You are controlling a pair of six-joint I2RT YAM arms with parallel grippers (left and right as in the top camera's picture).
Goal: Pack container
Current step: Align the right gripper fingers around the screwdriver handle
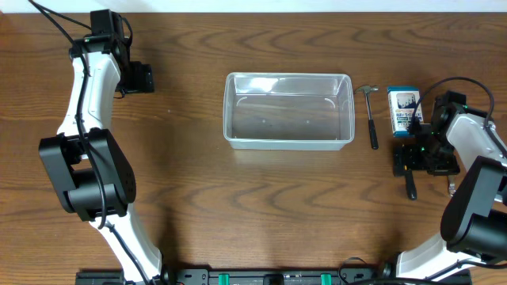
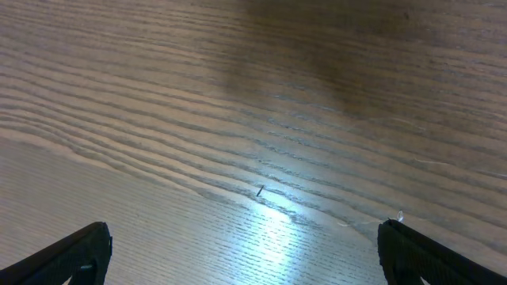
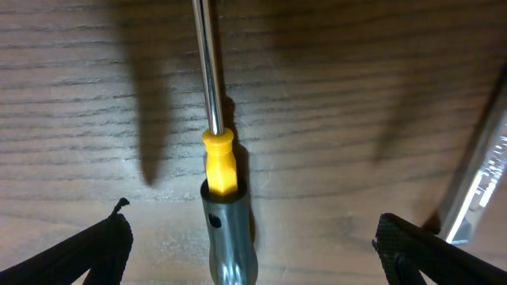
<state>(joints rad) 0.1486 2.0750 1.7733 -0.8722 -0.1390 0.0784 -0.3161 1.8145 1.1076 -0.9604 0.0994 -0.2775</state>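
The clear plastic container (image 1: 289, 111) stands with nothing in it at the middle of the table. To its right lie a small hammer (image 1: 371, 119) and a blue-and-white box (image 1: 403, 108). My right gripper (image 1: 415, 161) hovers over a screwdriver (image 1: 410, 188) near the right edge. In the right wrist view the right gripper (image 3: 252, 237) is open, and the screwdriver (image 3: 222, 182), with a steel shaft, yellow collar and glossy grey handle, lies between the fingers without touching them. My left gripper (image 1: 141, 77) is far left of the container. The left gripper (image 2: 245, 253) is open over bare wood.
The wooden table (image 1: 261, 206) stretches around the container. A pale shiny edge (image 3: 482, 174) shows at the right of the right wrist view, close to the right finger (image 3: 428, 253). Both arm bases stand at the near edge.
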